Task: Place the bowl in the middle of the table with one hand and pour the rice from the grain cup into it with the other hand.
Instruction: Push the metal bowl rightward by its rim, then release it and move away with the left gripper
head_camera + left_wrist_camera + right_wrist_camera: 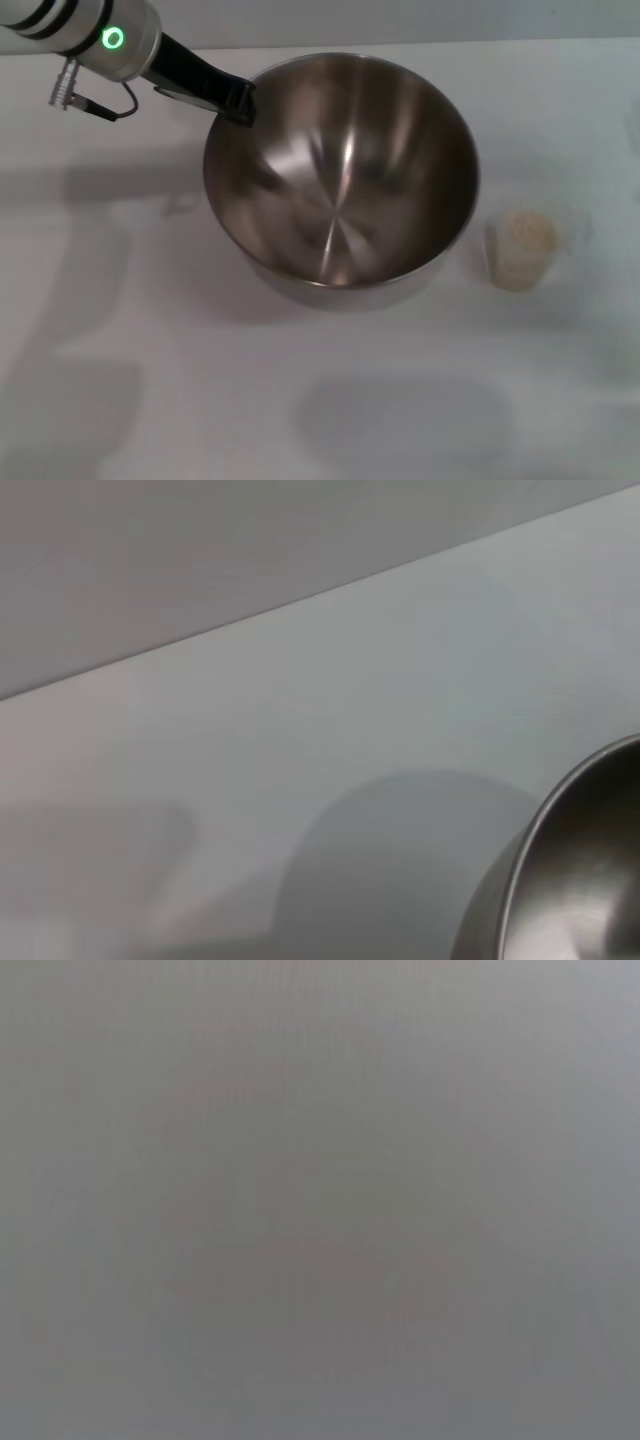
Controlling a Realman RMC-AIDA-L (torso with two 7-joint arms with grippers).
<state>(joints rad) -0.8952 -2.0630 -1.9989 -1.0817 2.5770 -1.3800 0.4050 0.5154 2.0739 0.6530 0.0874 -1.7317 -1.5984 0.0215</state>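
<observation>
The big steel bowl [340, 180] fills the middle of the head view, a little toward the far side of the white table [150, 380]. My left gripper [238, 100] reaches in from the far left, its black fingers clamped on the bowl's far-left rim. The bowl's inside is bare. Part of the bowl's rim [535, 840] shows in the left wrist view. The clear grain cup [525, 250] stands upright just right of the bowl, holding pale rice [530, 232]. My right gripper is out of view; its wrist view shows only flat grey.
The table's far edge [400, 42] runs just behind the bowl. Soft shadows lie on the near and left parts of the tabletop.
</observation>
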